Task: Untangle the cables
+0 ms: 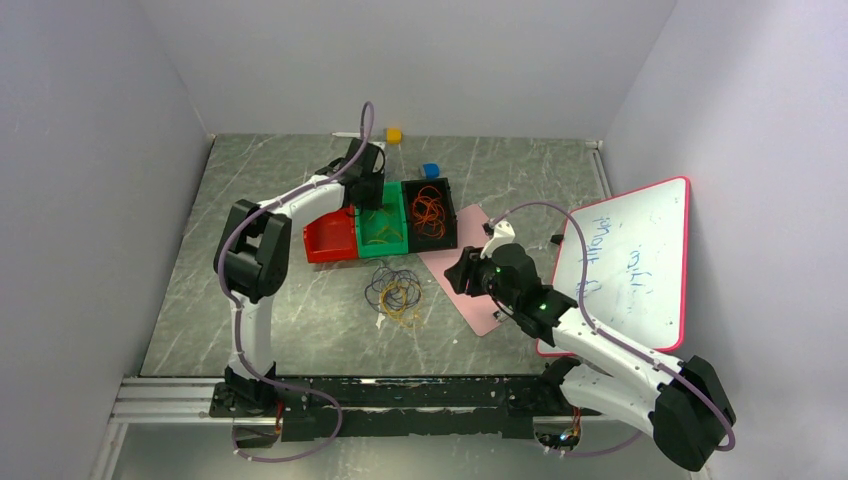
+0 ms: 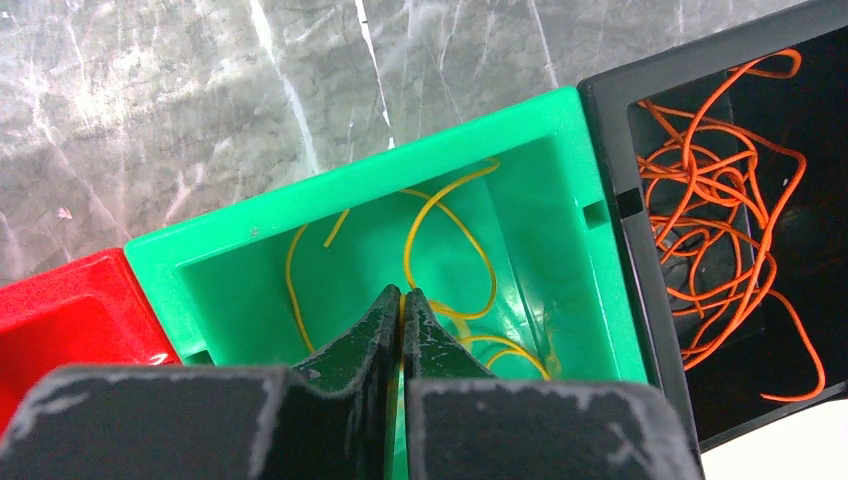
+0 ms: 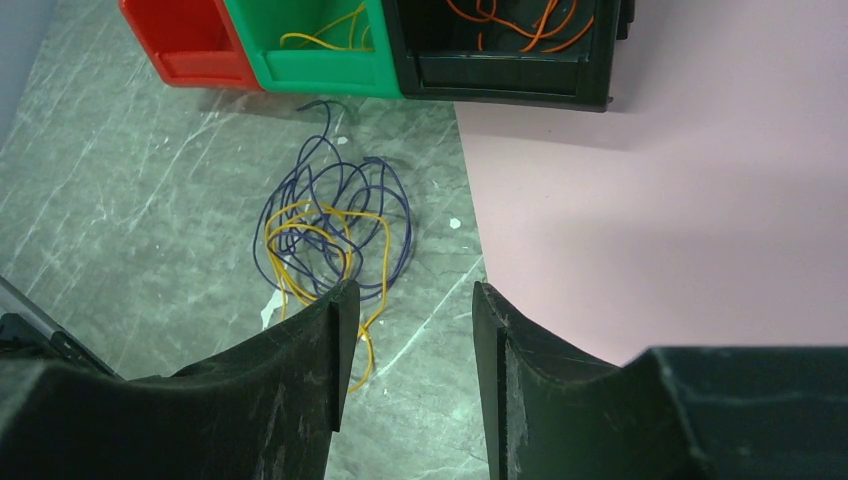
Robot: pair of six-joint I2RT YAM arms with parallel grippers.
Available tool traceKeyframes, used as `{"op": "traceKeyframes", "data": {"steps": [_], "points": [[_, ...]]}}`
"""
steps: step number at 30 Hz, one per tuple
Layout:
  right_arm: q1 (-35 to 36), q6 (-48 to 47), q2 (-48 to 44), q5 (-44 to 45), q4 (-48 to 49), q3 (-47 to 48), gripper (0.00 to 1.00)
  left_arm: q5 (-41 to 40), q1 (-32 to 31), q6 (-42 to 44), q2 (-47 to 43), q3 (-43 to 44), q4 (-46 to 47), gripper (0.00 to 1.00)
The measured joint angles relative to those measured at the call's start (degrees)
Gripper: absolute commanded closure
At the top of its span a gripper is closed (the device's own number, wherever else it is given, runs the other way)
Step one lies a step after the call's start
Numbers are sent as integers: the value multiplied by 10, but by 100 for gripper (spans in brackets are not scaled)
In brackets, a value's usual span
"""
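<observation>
cables (image 3: 330, 232) partly hidden behind right jaws.

- Soft, even white light fills the booth from overhead, and the pale walls (image 1: 100, 150) look flat and faintly lilac.
- The marbled table (image 1: 280, 300) carries a mild sheen with no hard glare.
- Shadows are soft-edged; a faint one lies on the pink mat (image 3: 650, 200) just beside the black bin (image 3: 500, 85).
- That bin's inside stays dark.
- The near bulk of the left gripper (image 2: 402, 295) and right gripper (image 3: 412, 290) looks soft, while the cables (image 3: 330, 230) are sharp.
- The whiteboard (image 1: 640, 260) reads bright.
</observation>
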Motion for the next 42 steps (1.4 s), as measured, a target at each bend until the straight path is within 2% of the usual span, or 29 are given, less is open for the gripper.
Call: {"op": "traceKeyframes", "data": {"steps": [5, 13, 24, 27, 34, 40, 42], "points": [[0, 2, 0, 0, 1, -1, 50, 0, 0, 2, -1, 0, -1, 71], [0, 1, 0, 0, 1, -1, 50, 1, 0, 6, -62, -16, 1, 55], [0, 1, -1, 5, -8, 2, 50, 22, -1, 12, -185, -61, 11, 50], [0, -1, 0, 10, -26, 13, 49, 35, -10, 14, -233, -113, 17, 50], [0, -12, 15, 4, -39, 42, 49, 60, -83, -15, -348, -270, 35, 49], [11, -12, 81, -20, -41, 68, 49, 67, -129, -64, -376, -359, 57, 45], [19, -9, 101, -25, -38, 69, 49, 64, -143, -78, -376, -381, 63, 39]]}}
